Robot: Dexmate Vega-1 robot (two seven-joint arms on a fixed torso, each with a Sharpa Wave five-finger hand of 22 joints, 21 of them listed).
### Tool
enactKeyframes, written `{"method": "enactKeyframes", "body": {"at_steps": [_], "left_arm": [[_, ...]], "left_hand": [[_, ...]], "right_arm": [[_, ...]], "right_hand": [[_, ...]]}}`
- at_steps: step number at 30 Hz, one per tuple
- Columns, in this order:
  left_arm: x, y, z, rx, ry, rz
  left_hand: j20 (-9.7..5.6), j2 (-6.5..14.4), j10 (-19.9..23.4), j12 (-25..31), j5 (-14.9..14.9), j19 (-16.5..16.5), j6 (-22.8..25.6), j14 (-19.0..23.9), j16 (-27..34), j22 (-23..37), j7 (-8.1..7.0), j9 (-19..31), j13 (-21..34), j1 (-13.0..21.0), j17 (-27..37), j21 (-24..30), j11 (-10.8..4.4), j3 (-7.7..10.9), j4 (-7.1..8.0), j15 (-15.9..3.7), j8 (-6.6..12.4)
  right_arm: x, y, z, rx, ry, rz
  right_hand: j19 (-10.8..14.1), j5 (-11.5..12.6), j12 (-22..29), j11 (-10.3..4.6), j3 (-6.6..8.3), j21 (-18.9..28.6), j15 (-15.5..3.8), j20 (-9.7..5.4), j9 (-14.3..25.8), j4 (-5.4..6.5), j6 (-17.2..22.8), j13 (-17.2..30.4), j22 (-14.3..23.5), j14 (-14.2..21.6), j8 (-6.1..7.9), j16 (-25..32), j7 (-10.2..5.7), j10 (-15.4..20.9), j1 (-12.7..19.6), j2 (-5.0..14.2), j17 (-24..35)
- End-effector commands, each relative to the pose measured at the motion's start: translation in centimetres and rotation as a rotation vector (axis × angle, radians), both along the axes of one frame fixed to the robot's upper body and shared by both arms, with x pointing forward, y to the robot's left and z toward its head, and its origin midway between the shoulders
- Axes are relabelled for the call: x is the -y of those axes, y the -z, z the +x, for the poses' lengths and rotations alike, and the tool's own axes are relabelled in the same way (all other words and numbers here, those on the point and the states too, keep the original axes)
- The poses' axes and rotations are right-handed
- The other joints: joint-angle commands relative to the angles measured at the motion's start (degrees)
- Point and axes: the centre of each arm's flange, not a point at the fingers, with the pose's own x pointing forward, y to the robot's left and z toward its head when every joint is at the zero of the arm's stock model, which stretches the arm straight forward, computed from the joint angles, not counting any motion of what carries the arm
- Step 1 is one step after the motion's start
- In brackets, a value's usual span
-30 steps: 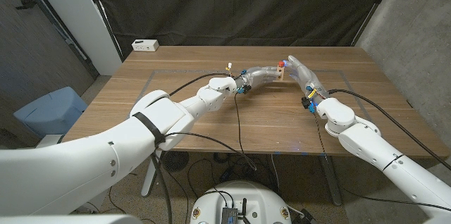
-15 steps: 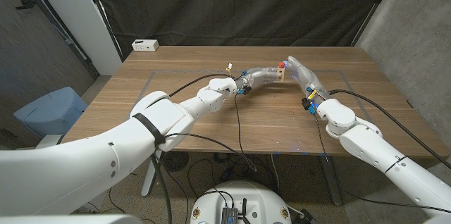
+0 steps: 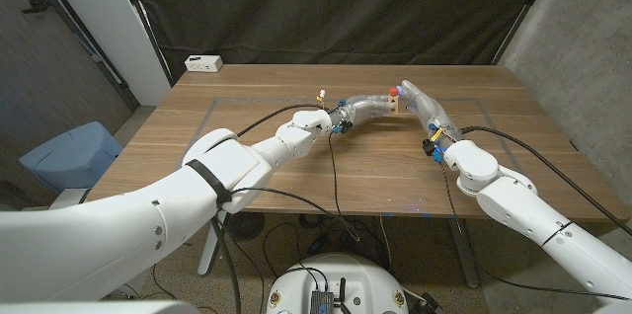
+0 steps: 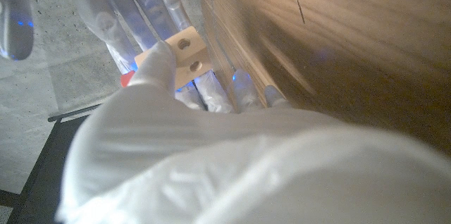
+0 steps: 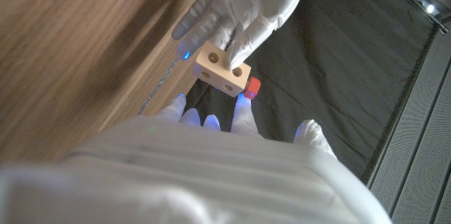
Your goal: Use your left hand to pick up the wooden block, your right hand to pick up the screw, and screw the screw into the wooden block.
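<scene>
Above the table's far middle, my left hand [image 3: 365, 107] grips a small pale wooden block [image 3: 394, 105]. The right wrist view shows the block [image 5: 222, 69] with two round holes on one face, held by the left hand's [image 5: 239, 5] gloved fingers. My right hand [image 3: 423, 105] meets the block from the other side. A red-headed screw [image 3: 397, 88] sits at the block's edge, and the right hand's fingertips [image 5: 243, 104] reach up to the screw [image 5: 252, 88] without pinching it. In the left wrist view the block [image 4: 182, 55] shows beyond my left hand [image 4: 176, 146], with the red screw head [image 4: 127, 78] partly hidden.
A white box [image 3: 203, 62] lies at the far left corner of the wooden table [image 3: 296, 171]. Cables hang from both forearms over the tabletop. A black curtain closes off the back, and a blue bin [image 3: 69, 156] stands on the floor to the left.
</scene>
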Motion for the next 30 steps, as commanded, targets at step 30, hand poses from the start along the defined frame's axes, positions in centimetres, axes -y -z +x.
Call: {"method": "enactKeyframes", "body": {"at_steps": [30], "left_arm": [[0.07, -0.15, 0.69, -0.046, -0.062, 0.014]], "left_hand": [[-0.01, 0.3, 0.2, 0.4, 0.3, -0.1, 0.9, 0.2, 0.2, 0.3, 0.74, 0.3, 0.1, -0.6, 0.2, 0.4, 0.23, 0.34, 0.13, -3.21, 0.50]], "right_arm": [[-0.33, 0.44, -0.95, -0.007, 0.019, -0.028]], "right_hand": [[0.4, 0.4, 0.4, -0.21, 0.58, 0.4, 0.28, -0.02, 0.2, -0.14, 1.3, 0.1, 0.2, -3.8, 0.57, 0.1, -0.10, -0.2, 0.1, 0.24, 0.0]]}}
